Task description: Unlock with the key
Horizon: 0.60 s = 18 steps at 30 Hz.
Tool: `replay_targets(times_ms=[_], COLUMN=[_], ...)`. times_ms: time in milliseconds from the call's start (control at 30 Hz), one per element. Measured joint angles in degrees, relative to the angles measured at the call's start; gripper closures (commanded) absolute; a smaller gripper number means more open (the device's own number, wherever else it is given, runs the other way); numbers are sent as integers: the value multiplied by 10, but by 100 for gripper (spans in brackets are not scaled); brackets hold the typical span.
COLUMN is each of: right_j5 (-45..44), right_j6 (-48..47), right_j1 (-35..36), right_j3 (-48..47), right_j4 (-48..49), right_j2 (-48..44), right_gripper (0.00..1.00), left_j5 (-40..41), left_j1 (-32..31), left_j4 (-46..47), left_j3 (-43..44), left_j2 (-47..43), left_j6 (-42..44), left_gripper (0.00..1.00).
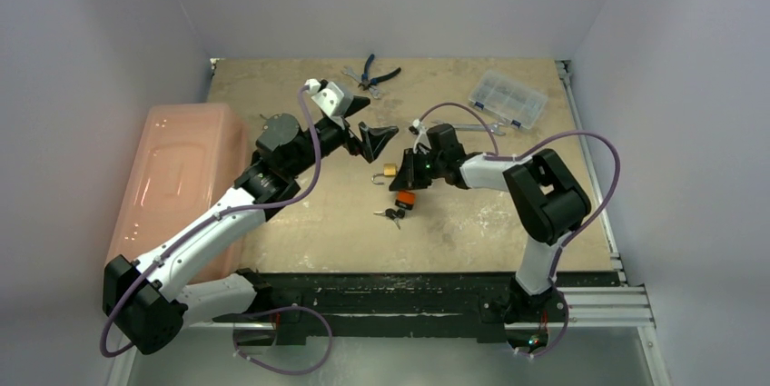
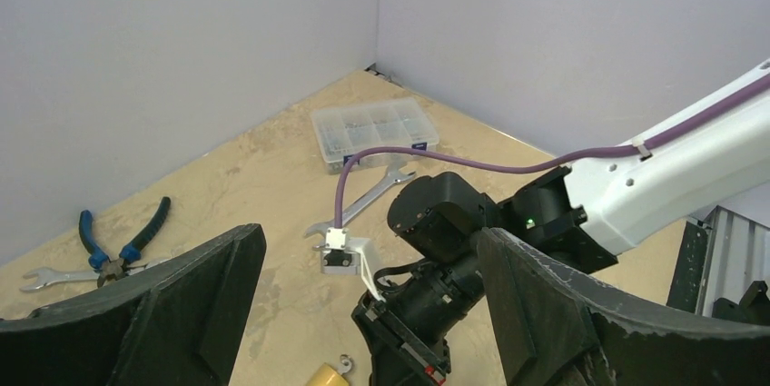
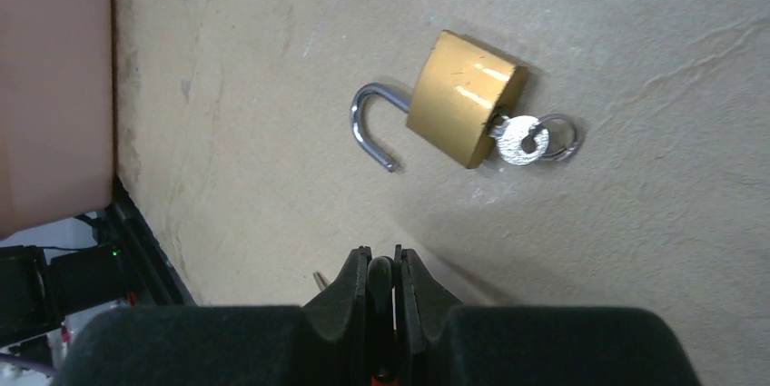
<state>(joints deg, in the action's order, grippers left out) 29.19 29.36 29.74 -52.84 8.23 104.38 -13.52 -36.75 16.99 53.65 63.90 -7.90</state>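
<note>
Well, padlock (image 3: 465,100) is lying mid-frame on the tabletop (image 3: 636,268), shackle (image 3: 368,123) hanging open, key (image 3: 522,139) sitting in it; right hand (image 3: 381,277) is hovering pinched shut on something thin, left hand (image 2: 368,259) gaping. Seems unlocked, so probably just backing off next.

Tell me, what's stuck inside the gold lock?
A silver key sits in the keyhole of the gold lock. Only its round head and its ring stick out; the toothed part is hidden inside the lock. The shackle stands open.
</note>
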Motion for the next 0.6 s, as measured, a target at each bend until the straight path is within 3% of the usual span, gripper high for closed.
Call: replay_targets(times_ms=[200,333,600], right_j5=[17,12,-26], right_j6=[5,1,-11], right_j1=[-22,-29,-31], right_j3=[-22,-36,-71], right_j4=[-22,-40,-94], right_j2=[30,31,29], right_gripper=[64,49,41], left_j5=[-3,-4,-9], left_j1=[0,0,0], left_j4=[0,0,-2], left_j3=[0,0,0], left_j2=[4,7,9], left_j6=[0,0,0], left_gripper=[7,8,9])
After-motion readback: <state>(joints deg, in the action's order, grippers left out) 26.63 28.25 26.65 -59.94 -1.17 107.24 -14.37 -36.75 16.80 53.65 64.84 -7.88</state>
